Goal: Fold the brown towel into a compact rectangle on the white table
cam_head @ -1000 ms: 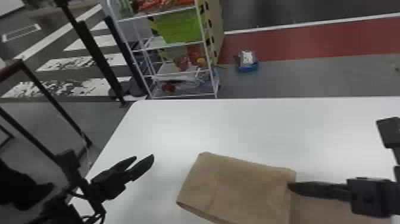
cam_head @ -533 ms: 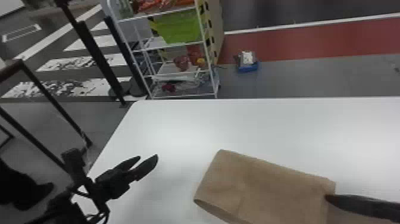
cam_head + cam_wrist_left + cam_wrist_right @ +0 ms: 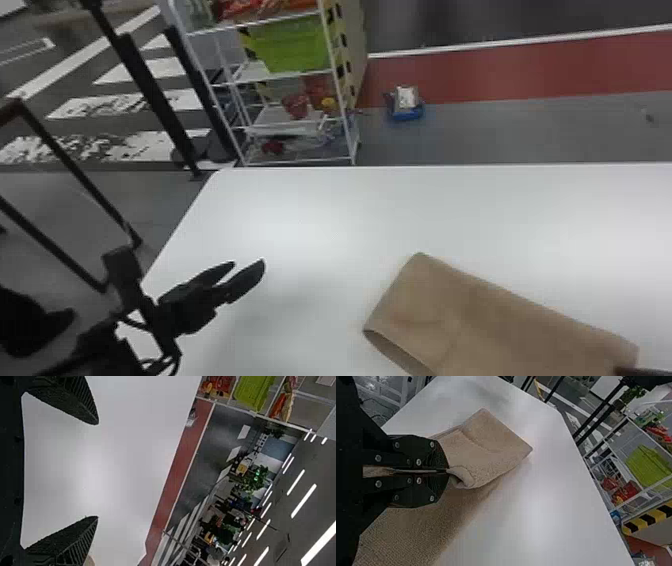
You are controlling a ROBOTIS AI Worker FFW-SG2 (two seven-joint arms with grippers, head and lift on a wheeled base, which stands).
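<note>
No text, label, brand, number or sign can be read in the head view or in either wrist view.

- Brown towel (image 3: 475, 310), layered, at lower right on the white table (image 3: 350, 210).
- Left gripper (image 3: 248, 262) at left, fingers parted.
- White shelf rack (image 3: 287, 75) behind.

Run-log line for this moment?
right gripper: shut on brown towel | left gripper: open, empty, over white table | towel: partly folded
</note>
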